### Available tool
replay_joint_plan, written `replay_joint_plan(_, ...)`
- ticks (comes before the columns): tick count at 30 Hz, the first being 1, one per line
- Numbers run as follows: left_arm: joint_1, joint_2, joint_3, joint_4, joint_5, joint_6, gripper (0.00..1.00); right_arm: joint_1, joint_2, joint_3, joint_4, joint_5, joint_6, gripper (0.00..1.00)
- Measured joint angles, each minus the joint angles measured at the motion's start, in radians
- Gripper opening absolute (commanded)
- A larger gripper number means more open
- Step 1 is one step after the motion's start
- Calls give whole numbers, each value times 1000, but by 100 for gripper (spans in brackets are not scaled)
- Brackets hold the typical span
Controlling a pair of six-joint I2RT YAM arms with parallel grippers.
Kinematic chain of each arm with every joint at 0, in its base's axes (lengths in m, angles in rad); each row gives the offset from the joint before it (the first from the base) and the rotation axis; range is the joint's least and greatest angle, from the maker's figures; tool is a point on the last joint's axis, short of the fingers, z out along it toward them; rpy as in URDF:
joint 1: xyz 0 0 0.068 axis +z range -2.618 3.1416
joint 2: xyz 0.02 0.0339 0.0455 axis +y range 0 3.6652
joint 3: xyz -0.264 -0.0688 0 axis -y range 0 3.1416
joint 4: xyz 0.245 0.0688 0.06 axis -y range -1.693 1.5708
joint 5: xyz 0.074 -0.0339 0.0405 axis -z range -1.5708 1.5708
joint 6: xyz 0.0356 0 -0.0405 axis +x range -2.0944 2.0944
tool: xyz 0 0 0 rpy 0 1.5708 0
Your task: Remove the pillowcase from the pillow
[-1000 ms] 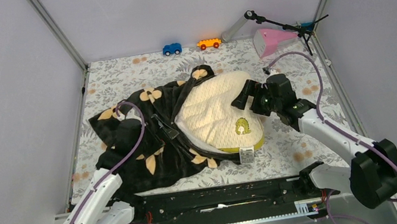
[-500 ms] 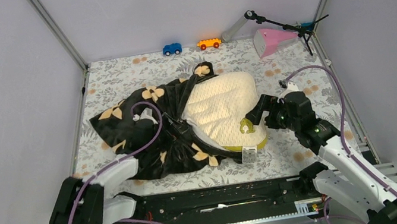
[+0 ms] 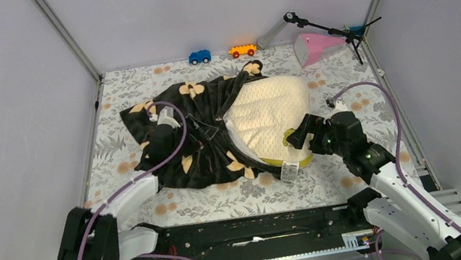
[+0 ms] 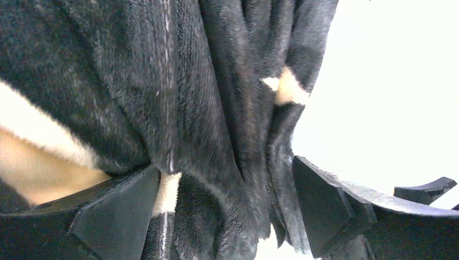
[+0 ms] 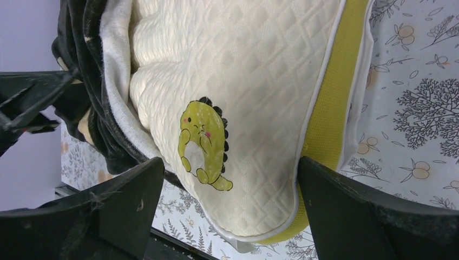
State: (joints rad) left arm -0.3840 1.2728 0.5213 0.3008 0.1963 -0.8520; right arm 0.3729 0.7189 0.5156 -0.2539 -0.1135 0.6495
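Observation:
The black plush pillowcase (image 3: 191,140) with tan flowers is bunched over the left half of the cream quilted pillow (image 3: 270,110). The pillow's right half is bare, with its white tag (image 3: 288,170) at the near corner. My left gripper (image 3: 166,114) is down in the pillowcase's folds; in the left wrist view its jaws (image 4: 224,165) stand wide apart with thick black fabric (image 4: 216,108) between them. My right gripper (image 3: 293,139) is open around the pillow's near corner. The right wrist view shows the pillow (image 5: 254,70) with its green dinosaur logo (image 5: 205,143) and yellow-green band (image 5: 330,108) between the fingers (image 5: 230,160).
A grey-and-orange floral sheet (image 3: 353,86) covers the floor. A blue toy car (image 3: 200,56), an orange toy car (image 3: 242,50), a pink object (image 3: 312,47) and a black stand (image 3: 327,29) line the back. Walls close in left and right; a black rail (image 3: 250,228) runs along the near edge.
The pillow and pillowcase have shifted up and to the right. My left gripper moved up and right into the fabric. My right gripper came down from the pillow's right side to its near corner.

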Motion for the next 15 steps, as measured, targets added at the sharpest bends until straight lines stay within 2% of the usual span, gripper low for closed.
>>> replay_joint_plan(7,-72,-237,5,-195,-56,-6,93,0,47,-10,-8,47,58,100)
replay_joint_plan(15,-293,-350,-19,-340,-132,-36,95,0,-13,-75,-73,172,131,100)
